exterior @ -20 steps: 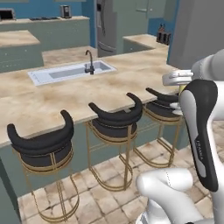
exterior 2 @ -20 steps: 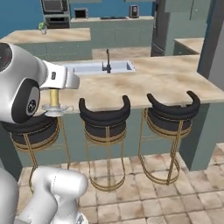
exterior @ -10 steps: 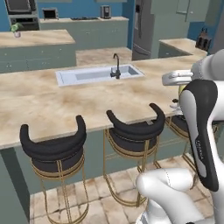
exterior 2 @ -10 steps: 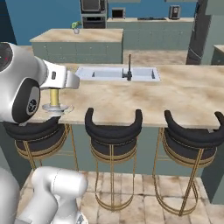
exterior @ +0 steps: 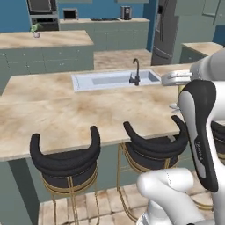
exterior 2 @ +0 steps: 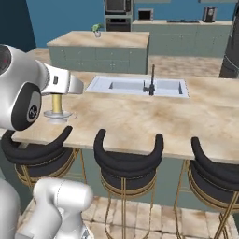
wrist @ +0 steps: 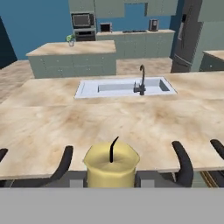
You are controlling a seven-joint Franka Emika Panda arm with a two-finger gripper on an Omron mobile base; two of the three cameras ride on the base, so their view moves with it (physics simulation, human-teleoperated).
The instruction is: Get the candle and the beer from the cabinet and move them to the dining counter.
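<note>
Since a second ago the base has turned me leftward at the dining counter (exterior 2: 140, 116), so the inset sink (exterior 2: 140, 86) and black faucet (exterior 2: 151, 81) now sit further right in both base views, while the arm's pose looks unchanged. I count 3 black-backed stools (exterior 2: 126, 161) tucked under the near edge in the right base view. My gripper (exterior 2: 58, 98) is clamped on the pale-yellow candle (wrist: 111, 164), holding it upright just over the counter's near edge; its clear dish holder (exterior 2: 58, 114) hangs beneath. Beyond, a small potted plant (wrist: 71, 40) stands on the far counter.
</note>
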